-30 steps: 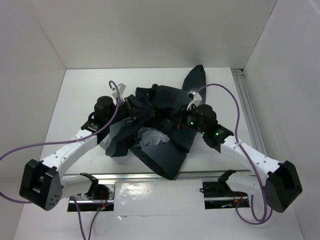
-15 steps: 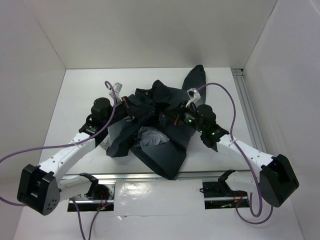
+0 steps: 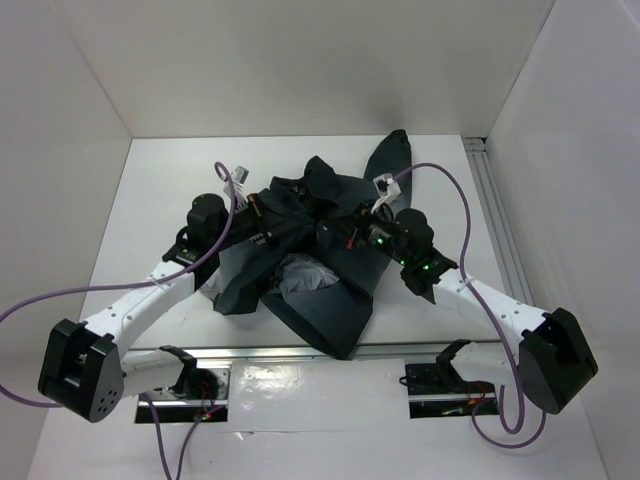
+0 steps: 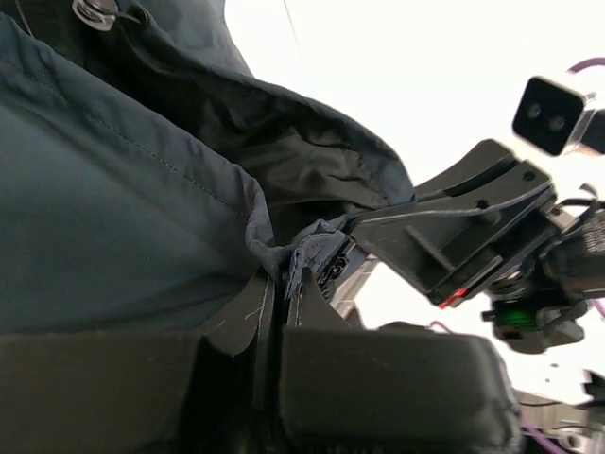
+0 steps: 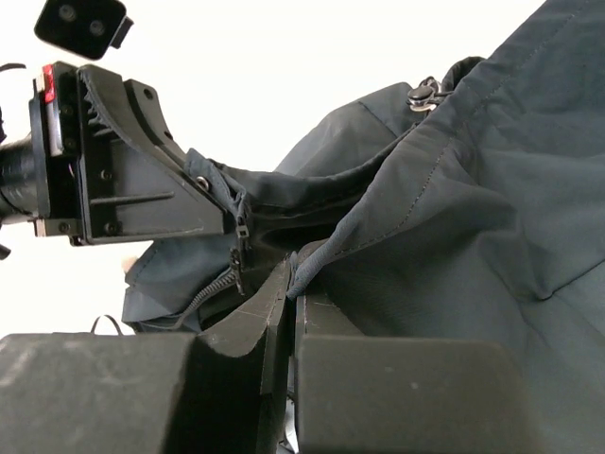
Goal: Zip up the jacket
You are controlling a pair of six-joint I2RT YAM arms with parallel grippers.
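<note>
The dark charcoal jacket (image 3: 330,300) lies crumpled in the middle of the table, its light grey lining (image 3: 303,272) showing near the front. My left gripper (image 3: 272,237) is shut on a fold of the jacket's edge (image 4: 284,257) next to the zipper. My right gripper (image 3: 340,236) is shut on another edge of the jacket (image 5: 304,276). The two grippers face each other a short way apart over the garment. In the right wrist view the zipper slider and teeth (image 5: 236,257) hang beside the left gripper's fingers (image 5: 142,199).
A sleeve (image 3: 392,155) reaches toward the back wall. Purple cables (image 3: 460,200) loop above both arms. A metal rail (image 3: 500,230) runs along the right side, and a bar with brackets (image 3: 300,352) along the front edge. White walls close three sides.
My right gripper has moved left toward the left gripper, bringing the held fabric edges closer together. The left arm shifted only slightly.
</note>
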